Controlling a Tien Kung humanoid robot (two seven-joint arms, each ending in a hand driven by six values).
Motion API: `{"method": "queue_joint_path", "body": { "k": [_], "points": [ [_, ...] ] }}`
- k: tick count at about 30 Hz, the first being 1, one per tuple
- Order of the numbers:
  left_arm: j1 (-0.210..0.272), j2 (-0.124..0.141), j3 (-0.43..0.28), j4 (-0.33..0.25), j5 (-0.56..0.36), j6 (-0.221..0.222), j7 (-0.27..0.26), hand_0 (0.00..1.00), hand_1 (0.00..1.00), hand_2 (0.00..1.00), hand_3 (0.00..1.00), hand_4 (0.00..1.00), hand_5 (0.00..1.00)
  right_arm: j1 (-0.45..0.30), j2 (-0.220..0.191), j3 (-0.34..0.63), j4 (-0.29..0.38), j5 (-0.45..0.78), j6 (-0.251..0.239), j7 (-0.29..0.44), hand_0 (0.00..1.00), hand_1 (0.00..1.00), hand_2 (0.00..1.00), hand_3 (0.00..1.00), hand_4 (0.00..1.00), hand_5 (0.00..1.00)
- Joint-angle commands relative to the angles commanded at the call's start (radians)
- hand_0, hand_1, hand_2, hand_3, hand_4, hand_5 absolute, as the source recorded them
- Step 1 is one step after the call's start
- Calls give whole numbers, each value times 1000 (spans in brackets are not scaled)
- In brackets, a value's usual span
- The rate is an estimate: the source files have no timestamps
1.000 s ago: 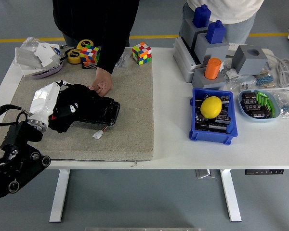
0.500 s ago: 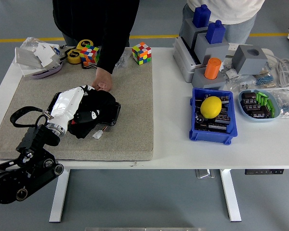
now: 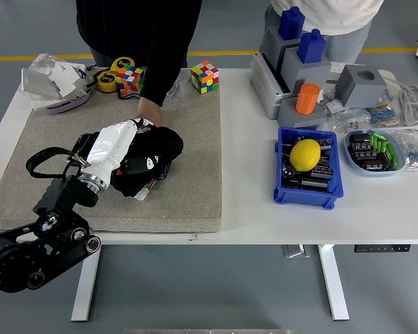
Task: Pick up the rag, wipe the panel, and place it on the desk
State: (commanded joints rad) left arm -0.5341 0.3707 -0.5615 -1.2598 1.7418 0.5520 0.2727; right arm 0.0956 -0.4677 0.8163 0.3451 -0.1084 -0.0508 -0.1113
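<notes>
A black rag [image 3: 157,147] lies bunched over the black panel [image 3: 150,184] on the beige mat [image 3: 195,160], hiding most of it. Only the panel's left end, part of its near edge and a small white connector [image 3: 141,195] show. My left hand [image 3: 134,164], with a white cover on its forearm, presses down on the rag and is shut on it. A person in a black sleeve stands at the far side. Their hand [image 3: 146,118] rests at the panel's far edge, touching my hand's white cover. My right arm is out of the picture.
Two colourful cubes [image 3: 205,76] [image 3: 130,78] and a yellow tape roll [image 3: 108,82] sit at the mat's far edge. At right are a blue bin [image 3: 301,195] holding a yellow lemon [image 3: 306,154], a grey fixture [image 3: 292,62], and a parts tray [image 3: 374,149].
My left hand has swept to the right over the panel, dragging the rag with it. The rag now covers the panel's right part. The person's hand stays at the far edge.
</notes>
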Motion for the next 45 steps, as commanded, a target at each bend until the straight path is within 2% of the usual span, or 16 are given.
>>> {"method": "queue_joint_path", "body": {
  "k": [13, 30, 45],
  "points": [
    [5, -2, 14, 36, -21, 6, -11, 198, 113, 397, 671, 632, 28, 3, 0, -6, 1, 1, -1, -1, 723, 655, 679, 633, 998, 614],
    [22, 14, -23, 65, -26, 4, -20, 198, 113, 396, 672, 633, 30, 2, 3, -6, 3, -4, -1, -1, 723, 655, 679, 632, 998, 611],
    [42, 46, -63, 92, -25, 0, -28, 198, 113, 396, 672, 633, 34, 2, 3, -7, 2, -6, -2, -5, 723, 655, 679, 632, 998, 610]
  ]
}}
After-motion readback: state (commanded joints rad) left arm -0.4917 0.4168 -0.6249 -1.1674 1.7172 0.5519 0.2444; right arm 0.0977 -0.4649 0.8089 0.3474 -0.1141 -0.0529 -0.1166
